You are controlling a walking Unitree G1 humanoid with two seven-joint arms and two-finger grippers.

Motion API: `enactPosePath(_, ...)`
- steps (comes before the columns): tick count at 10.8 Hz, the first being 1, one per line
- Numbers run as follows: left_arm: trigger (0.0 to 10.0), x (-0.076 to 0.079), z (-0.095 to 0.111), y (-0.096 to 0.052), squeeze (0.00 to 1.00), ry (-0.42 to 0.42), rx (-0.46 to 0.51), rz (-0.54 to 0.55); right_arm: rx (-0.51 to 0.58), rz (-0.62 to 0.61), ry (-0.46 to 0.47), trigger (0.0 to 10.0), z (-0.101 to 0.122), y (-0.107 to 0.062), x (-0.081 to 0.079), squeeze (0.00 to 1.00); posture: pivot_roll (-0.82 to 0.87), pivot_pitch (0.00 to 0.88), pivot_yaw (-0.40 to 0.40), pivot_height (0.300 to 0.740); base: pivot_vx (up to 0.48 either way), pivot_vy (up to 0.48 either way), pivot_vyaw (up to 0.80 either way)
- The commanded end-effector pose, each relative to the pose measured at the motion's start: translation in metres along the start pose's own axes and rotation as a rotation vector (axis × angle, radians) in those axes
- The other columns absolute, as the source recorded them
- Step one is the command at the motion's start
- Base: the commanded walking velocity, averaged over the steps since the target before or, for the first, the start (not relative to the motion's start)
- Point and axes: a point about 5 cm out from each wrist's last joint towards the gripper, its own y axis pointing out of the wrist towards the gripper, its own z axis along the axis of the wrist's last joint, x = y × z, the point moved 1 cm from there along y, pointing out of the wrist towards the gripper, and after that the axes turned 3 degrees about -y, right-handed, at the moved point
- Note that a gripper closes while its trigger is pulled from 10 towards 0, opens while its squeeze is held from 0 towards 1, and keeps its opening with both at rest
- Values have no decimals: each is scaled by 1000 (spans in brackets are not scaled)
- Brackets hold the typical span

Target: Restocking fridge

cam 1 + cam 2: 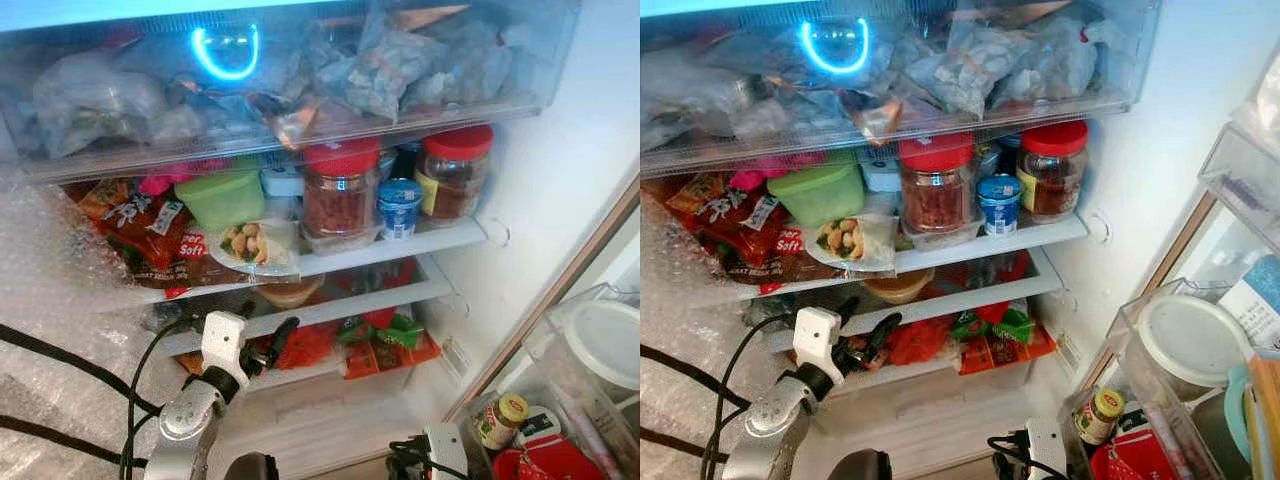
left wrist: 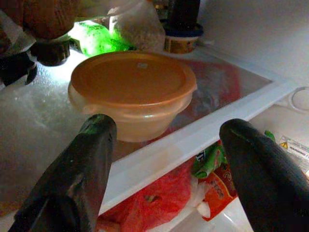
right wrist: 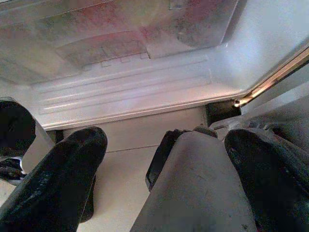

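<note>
With its two black fingers spread apart and empty, the left gripper (image 2: 161, 159) faces the round orange-lidded plastic tub (image 2: 133, 92) resting on the fridge's middle glass shelf (image 2: 227, 104), apparently just delivered; the right gripper (image 3: 164, 179), also parted, hangs idle low.

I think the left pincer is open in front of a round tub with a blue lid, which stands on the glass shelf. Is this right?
Not quite: the lid is orange, not blue. The left wrist view shows the open left pincer before the round tub, which stands on the glass shelf.
</note>
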Motion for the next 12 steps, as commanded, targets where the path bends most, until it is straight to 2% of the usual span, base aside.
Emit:
enactPosePath(1, 10000, -1, 2, -2, 0, 3, -5, -2, -53, -10, 25, 10000, -15, -3, 1, 0, -17, 0, 15, 642, -251, 0, 0)
enactPosePath(7, 10000, -6, -1, -5, 0, -3, -31, 16, -54, -8, 28, 10000, -16, -3, 0, 0, -15, 0, 19, 642, -265, 0, 0)
enactPosePath(12, 10000, -10, -13, -11, 0, -29, -77, 35, -55, -8, 25, 10000, -16, -4, 0, 0, -12, 0, 18, 642, -266, 0, 0)
